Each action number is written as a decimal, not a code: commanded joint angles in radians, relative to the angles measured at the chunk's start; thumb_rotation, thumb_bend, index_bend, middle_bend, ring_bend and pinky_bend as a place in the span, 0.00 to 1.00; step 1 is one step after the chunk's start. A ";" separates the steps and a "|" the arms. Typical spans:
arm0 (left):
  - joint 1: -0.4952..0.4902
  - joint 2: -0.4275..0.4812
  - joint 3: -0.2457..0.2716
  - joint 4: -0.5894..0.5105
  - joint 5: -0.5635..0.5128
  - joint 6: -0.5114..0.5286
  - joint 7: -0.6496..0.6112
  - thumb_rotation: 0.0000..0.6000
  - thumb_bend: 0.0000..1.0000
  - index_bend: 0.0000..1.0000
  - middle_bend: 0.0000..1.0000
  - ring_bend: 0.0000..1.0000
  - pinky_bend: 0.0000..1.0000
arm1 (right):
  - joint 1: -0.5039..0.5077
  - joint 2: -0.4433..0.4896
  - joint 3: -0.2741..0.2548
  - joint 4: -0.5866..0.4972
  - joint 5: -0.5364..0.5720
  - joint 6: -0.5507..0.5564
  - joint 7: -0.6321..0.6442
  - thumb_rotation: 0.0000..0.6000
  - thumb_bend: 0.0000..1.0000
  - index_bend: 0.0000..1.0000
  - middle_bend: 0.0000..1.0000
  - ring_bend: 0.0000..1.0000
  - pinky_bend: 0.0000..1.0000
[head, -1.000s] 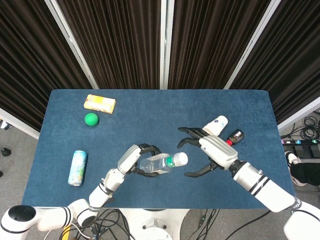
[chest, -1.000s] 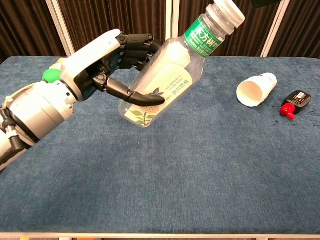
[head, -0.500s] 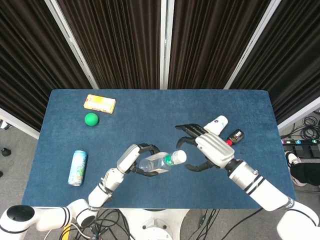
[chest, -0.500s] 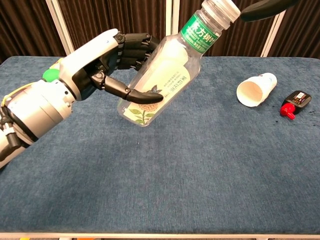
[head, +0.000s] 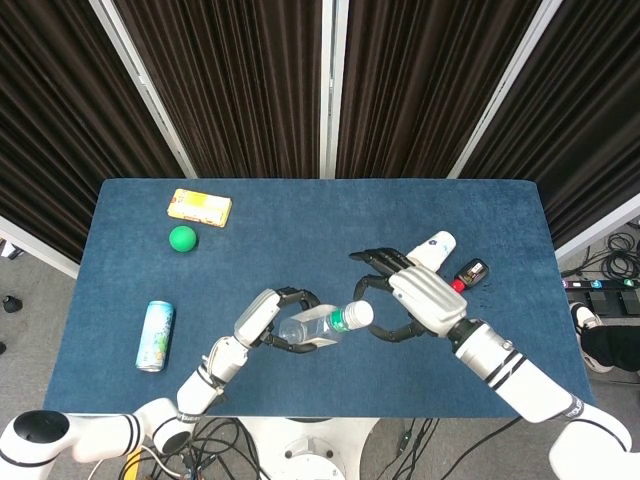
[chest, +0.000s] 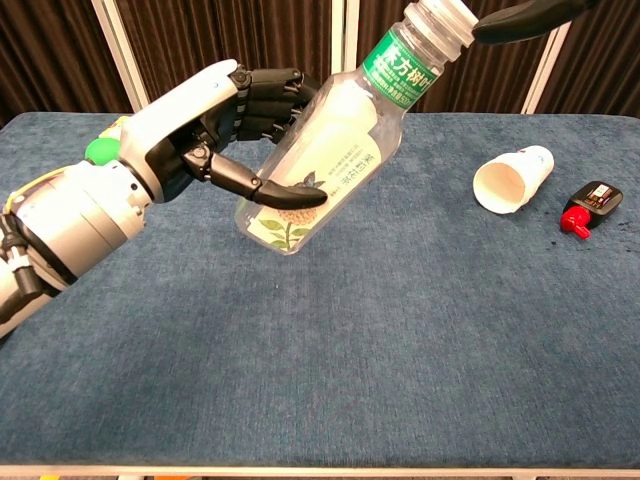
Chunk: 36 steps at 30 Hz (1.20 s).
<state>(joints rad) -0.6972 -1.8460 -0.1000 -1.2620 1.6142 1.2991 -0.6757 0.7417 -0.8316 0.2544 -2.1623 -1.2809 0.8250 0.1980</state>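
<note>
Tilting bottle (chest: 330, 140), cap toward right robot hand (head: 415, 295)

head view overhead, chest view low, frontal

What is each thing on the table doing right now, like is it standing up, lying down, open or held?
Bottle: capped, tilted, held off the table.
Left hand: grips the bottle.
Right hand: fingers spread around the bottle cap, holding nothing.
Paper cup: lying on its side, mouth open.
Can: lying on its side.
Green ball: resting on the table.
Yellow box: lying flat.
</note>
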 joint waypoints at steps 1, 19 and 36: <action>0.000 0.001 0.000 0.000 -0.001 -0.001 -0.001 1.00 0.23 0.60 0.57 0.48 0.41 | 0.003 -0.005 0.001 0.002 0.005 0.000 -0.006 1.00 0.20 0.40 0.07 0.00 0.00; 0.005 0.015 0.002 -0.016 -0.006 -0.007 -0.020 1.00 0.23 0.60 0.57 0.48 0.42 | 0.021 -0.048 0.008 0.010 0.070 0.026 -0.087 1.00 0.33 0.54 0.14 0.00 0.00; 0.010 0.026 0.007 -0.020 -0.010 -0.016 -0.043 1.00 0.24 0.60 0.57 0.48 0.42 | -0.006 -0.089 0.012 0.026 0.040 0.101 -0.097 1.00 0.40 0.62 0.18 0.00 0.00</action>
<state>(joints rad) -0.6870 -1.8200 -0.0935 -1.2814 1.6043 1.2828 -0.7185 0.7381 -0.9201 0.2660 -2.1378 -1.2386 0.9236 0.0985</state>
